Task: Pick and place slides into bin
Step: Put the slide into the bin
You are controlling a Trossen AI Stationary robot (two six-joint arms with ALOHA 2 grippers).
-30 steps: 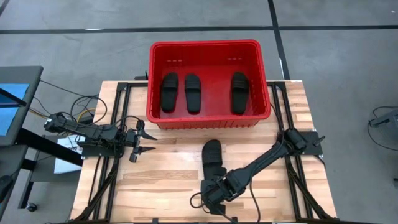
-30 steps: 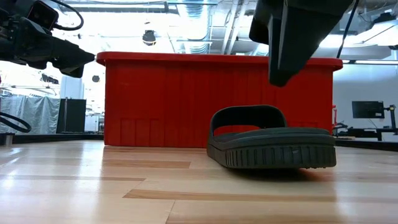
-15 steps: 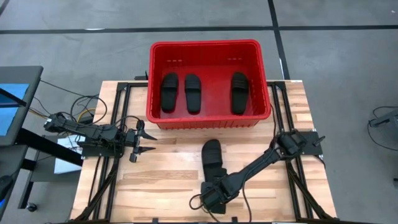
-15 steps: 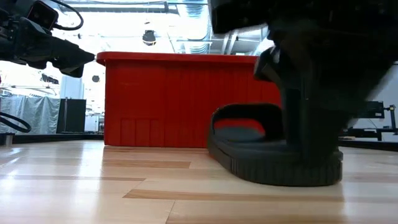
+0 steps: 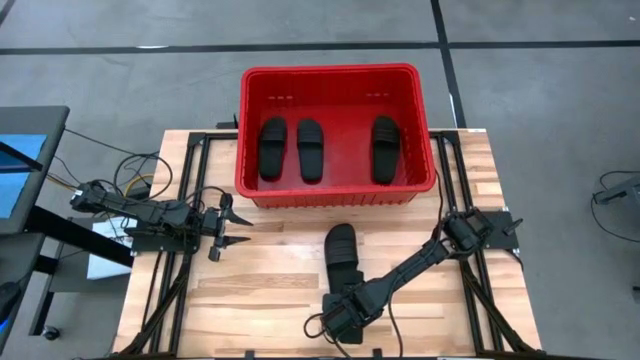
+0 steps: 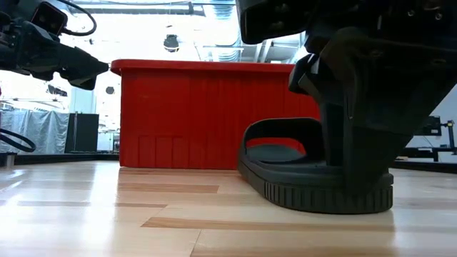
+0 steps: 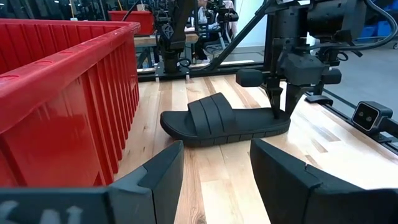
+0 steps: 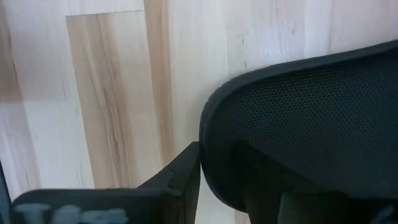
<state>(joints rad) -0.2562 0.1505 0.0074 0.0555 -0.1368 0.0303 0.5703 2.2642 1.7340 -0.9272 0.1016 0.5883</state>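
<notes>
Change: over the last second the right tool (image 6: pixel 348 153) drops from above the loose slide (image 5: pixel 341 252) to its heel end — one finger (image 8: pixel 177 173) now stands outside the sole's rim, another seems to press on the footbed.
Right tool: jaws spread across the heel, not yet clamped; the slide lies flat on the tabletop (image 5: pixel 270 290).
Left tool: (image 5: pixel 232 227) open and idle near the tabletop's left edge, unmoved through that second.
Meaning for the task: likely the start of the last pick — three slides (image 5: pixel 272 147) already lie inside the bin (image 5: pixel 340 73).
Bin: red crate at the tabletop's far side, the loose slide just in front of its near wall.
The slide: all black, wide ribbed strap, open toe, ridged sole edge, finely textured footbed.
</notes>
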